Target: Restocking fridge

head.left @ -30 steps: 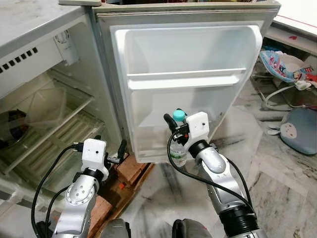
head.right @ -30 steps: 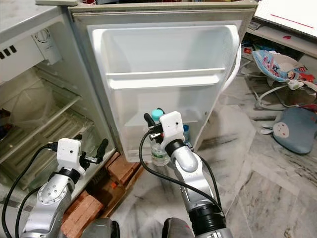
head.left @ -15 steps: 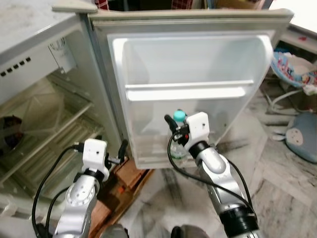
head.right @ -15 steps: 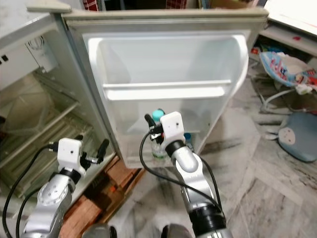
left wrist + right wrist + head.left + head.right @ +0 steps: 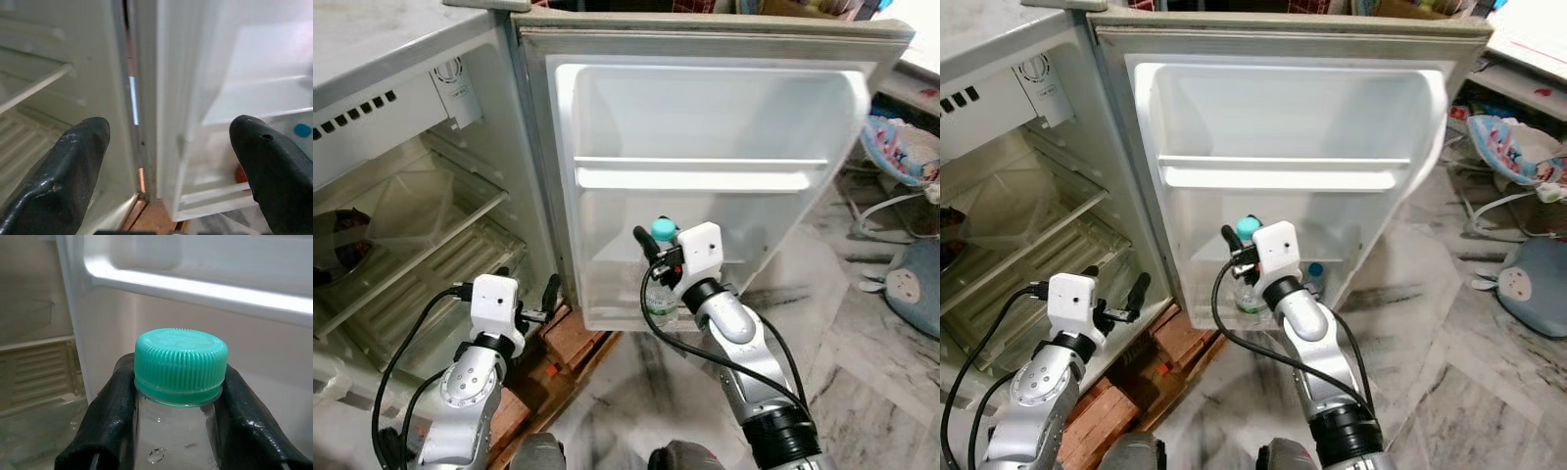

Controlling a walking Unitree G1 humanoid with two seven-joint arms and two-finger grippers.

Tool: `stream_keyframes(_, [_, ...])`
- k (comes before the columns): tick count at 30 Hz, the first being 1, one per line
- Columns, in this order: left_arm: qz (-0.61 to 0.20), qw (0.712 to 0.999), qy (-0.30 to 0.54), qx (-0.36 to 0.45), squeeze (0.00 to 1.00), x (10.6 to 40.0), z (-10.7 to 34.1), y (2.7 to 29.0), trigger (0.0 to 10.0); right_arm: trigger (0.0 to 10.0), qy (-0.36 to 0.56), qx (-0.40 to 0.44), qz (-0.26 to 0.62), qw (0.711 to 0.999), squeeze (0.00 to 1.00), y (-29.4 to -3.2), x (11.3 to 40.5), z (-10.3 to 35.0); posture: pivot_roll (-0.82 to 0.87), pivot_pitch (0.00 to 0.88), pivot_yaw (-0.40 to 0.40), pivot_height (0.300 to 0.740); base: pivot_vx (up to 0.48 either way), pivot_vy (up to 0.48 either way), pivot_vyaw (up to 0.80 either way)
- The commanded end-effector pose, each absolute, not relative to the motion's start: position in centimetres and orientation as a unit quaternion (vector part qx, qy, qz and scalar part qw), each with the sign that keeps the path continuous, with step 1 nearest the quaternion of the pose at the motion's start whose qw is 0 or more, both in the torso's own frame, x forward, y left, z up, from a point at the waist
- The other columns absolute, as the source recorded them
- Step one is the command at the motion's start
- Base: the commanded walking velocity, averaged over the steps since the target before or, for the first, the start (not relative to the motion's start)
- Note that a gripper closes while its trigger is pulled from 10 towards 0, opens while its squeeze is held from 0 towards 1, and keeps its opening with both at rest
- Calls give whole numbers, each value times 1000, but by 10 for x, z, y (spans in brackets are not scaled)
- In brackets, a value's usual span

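Note:
A clear water bottle (image 5: 662, 294) with a teal cap (image 5: 181, 363) is held upright in front of the open fridge door (image 5: 705, 117), at the height of its lowest door shelf. My right gripper (image 5: 658, 257) is shut on the bottle's neck just under the cap, one black finger (image 5: 105, 421) on each side. Another small bottle with a blue cap (image 5: 1312, 277) stands in the lowest door shelf to the right. My left gripper (image 5: 530, 299) is open and empty, low by the door's hinge edge, with its fingers (image 5: 73, 166) spread wide.
The fridge body (image 5: 401, 245) stands open on the left with clear shelves and a crisper. A white door shelf rail (image 5: 700, 176) crosses the door's middle. Bricks and wood (image 5: 573, 338) lie under the fridge. A baby bouncer (image 5: 901, 147) and a blue cushion (image 5: 915, 294) lie on the marble floor at right.
The camera has shifted, so the fridge door sits a little further right in the picture. The right gripper still grips the bottle before the lowest door shelf; the left arm has moved a little.

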State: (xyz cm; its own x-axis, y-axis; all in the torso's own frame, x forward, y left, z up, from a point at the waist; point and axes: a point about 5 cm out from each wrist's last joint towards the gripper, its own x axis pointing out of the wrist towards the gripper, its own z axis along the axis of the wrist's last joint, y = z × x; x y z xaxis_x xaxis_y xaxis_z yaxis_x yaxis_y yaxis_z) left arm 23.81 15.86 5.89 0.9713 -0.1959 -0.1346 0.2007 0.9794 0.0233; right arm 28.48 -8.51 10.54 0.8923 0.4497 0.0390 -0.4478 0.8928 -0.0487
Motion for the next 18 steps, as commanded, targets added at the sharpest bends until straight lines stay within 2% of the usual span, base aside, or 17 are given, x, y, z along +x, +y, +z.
stream_keyframes(1, [-100,993,65,18,0,236,60,158,10000,10000,-34,-18,229,973,0,-87,284,109,104,111,-23,740,0,0,0])
stream_keyframes(5, [-100,992,69,18,0,233,59,158,10000,10000,-30,-18,231,972,0,-85,282,105,105,113,-23,740,0,0,0])
stream_keyframes(11, [-95,993,72,20,0,233,58,162,10000,10000,-32,-15,235,971,0,-82,283,107,105,110,-22,701,0,0,0])
stream_keyframes(18, [-95,993,72,21,0,235,58,161,10000,10000,-33,-16,234,972,0,-85,286,108,104,107,-21,676,0,0,0])
